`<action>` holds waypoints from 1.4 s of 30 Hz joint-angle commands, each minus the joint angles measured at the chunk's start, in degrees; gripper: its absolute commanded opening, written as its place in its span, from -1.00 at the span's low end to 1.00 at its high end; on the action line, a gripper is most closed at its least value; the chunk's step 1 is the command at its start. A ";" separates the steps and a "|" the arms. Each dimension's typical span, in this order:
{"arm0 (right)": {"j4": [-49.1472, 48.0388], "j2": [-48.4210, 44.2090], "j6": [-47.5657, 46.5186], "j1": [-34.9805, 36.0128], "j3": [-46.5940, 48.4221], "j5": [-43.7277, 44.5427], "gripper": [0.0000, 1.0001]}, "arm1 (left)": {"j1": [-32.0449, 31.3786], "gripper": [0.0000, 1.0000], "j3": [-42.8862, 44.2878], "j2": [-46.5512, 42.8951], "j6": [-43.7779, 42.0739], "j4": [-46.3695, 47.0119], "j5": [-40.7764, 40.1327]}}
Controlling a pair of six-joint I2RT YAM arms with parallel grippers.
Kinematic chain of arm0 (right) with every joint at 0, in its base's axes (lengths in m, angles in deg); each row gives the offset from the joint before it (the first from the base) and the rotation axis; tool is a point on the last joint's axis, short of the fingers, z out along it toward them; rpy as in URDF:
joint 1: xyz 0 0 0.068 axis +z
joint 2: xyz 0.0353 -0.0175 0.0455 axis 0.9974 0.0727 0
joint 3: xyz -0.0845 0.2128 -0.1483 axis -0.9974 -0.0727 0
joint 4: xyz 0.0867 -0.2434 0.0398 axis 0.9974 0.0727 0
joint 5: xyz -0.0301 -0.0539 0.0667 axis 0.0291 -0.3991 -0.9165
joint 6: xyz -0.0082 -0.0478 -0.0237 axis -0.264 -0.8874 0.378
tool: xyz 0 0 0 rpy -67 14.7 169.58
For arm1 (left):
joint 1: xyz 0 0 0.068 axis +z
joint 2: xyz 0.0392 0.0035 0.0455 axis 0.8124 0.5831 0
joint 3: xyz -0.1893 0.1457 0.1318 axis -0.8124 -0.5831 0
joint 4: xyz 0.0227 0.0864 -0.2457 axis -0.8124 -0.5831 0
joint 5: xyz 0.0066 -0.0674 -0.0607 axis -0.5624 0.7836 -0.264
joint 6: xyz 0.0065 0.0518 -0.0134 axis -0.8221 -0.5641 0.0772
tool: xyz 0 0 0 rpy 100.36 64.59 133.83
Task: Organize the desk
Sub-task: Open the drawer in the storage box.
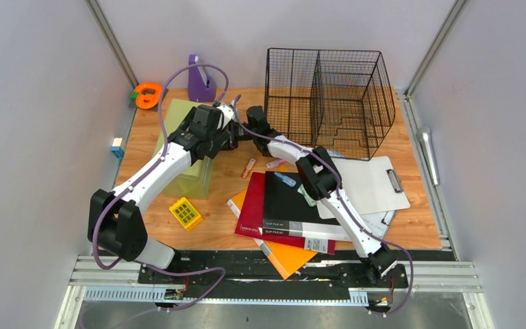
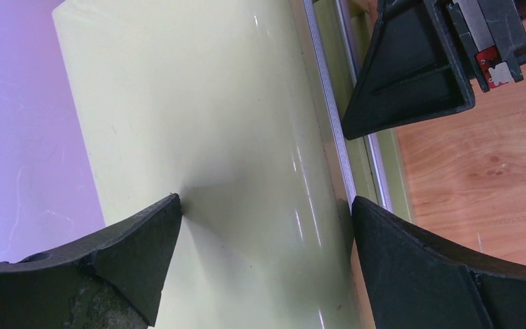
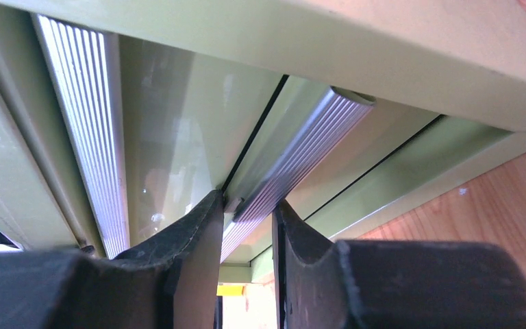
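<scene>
Near edge, centre: red file [image 1: 250, 205] and black file [image 1: 291, 205] stacked, yellow block [image 1: 185, 213] to their left, clipboard [image 1: 366, 185] to the right. Basket [image 1: 329, 99] at the desk's [image 1: 212, 226] far right corner. Green drawer cabinet standing, left side. Left claw [image 2: 264, 200] spread wide, tips on its top. Right claw [image 3: 248, 200] pinches its ribbed strip [image 3: 301, 157].

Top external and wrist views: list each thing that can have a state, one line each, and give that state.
pale-green drawer cabinet: standing on the desk.
left gripper: open, spread on the drawer cabinet.
right gripper: shut on a drawer's silver handle.
wire basket: upright.
clipboard: lying flat.
black clip file: closed, lying on the red file.
</scene>
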 commanded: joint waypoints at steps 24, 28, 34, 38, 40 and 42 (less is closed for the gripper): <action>15.85 0.09 -16.99 -2.33 -7.78 -1.90 -1.00 | 6.18 1.00 -8.71 -7.31 -11.59 1.48 -6.68; 17.58 -0.49 -18.40 -2.58 -7.27 -1.41 -1.00 | 6.33 1.00 -10.15 -8.60 -13.81 2.14 -5.93; 18.72 -3.27 -21.99 -2.65 -9.96 -0.17 -1.00 | 8.29 1.00 -12.04 -9.98 -17.74 4.38 -5.30; 20.94 -4.88 -24.02 -2.90 -11.85 0.68 -1.00 | 10.47 1.00 -13.12 -10.96 -20.64 6.05 -4.43; 21.78 -5.78 -25.50 -2.91 -12.81 1.30 -1.00 | 11.56 1.00 -13.70 -11.45 -21.87 6.55 -3.77; 22.29 -6.59 -26.68 -2.87 -13.67 1.75 -1.00 | 12.54 1.00 -14.64 -12.11 -22.63 6.92 -2.85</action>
